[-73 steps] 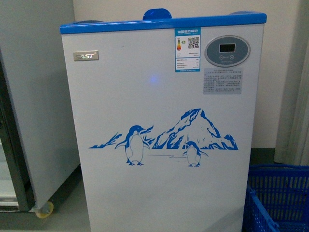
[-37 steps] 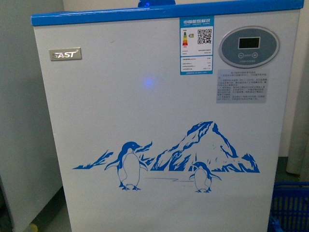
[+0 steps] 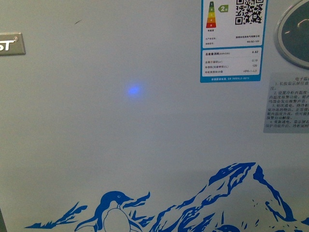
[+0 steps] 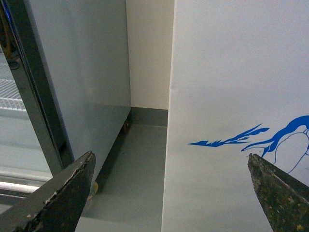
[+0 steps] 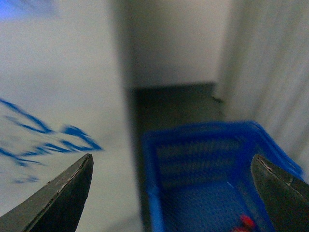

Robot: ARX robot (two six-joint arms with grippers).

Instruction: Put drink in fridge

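Over the last 1 s the front view has closed in on the fridge (image 3: 145,154); its top edge no longer shows, so the base seems to be near it, yet nothing is in hand. The left gripper (image 4: 170,155) and right gripper (image 5: 171,157) both have jaws spread wide, holding and touching nothing; a blurred red spot in the blue crate (image 5: 193,198) beside the fridge is probably the drink (image 5: 247,222), not yet picked up.

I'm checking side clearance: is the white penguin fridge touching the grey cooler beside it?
Apart. The left wrist view shows a strip of floor and back wall between the fridge and the grey cooler.
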